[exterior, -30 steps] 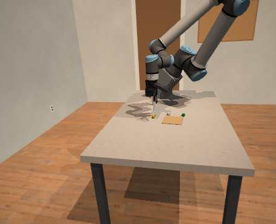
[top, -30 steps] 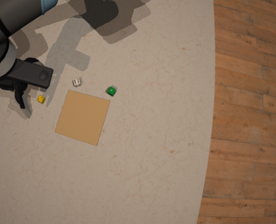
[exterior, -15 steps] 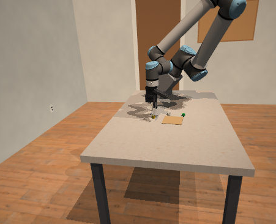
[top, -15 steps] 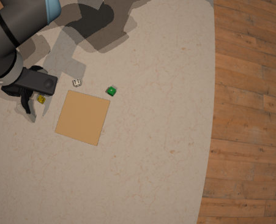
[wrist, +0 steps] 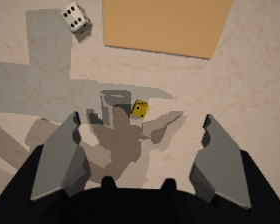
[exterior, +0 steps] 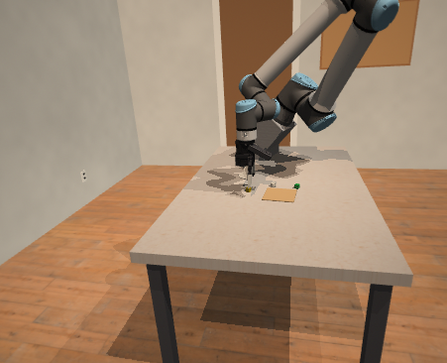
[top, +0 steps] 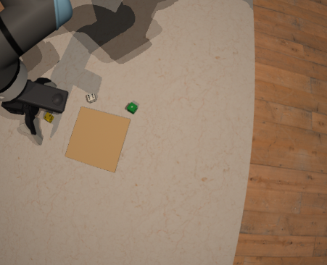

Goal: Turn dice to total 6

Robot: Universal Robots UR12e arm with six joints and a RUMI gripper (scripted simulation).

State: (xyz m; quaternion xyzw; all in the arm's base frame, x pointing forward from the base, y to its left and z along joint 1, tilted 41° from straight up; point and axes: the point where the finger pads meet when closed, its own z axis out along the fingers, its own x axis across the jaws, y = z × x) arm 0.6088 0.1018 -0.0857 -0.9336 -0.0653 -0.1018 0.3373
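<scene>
Jaws: spread wide, nothing between them. The gripper [top: 32,119] [exterior: 249,178] [wrist: 141,114] hangs over the table [exterior: 279,233] near the yellow die [top: 48,117] [exterior: 248,189] [wrist: 140,109], which lies between the fingertips as the wrist view has it; presumably opened so to straddle the die before lowering. Next outward: white die [top: 91,98] [exterior: 273,184] [wrist: 76,19], six up, just off the mat [top: 98,139] [exterior: 279,194] [wrist: 163,25]. Green die [top: 132,108] [exterior: 296,186], apparently one up, near the mat's corner. All three off the mat. Judgement: the white six alone spends the total, so it needs turning.
</scene>
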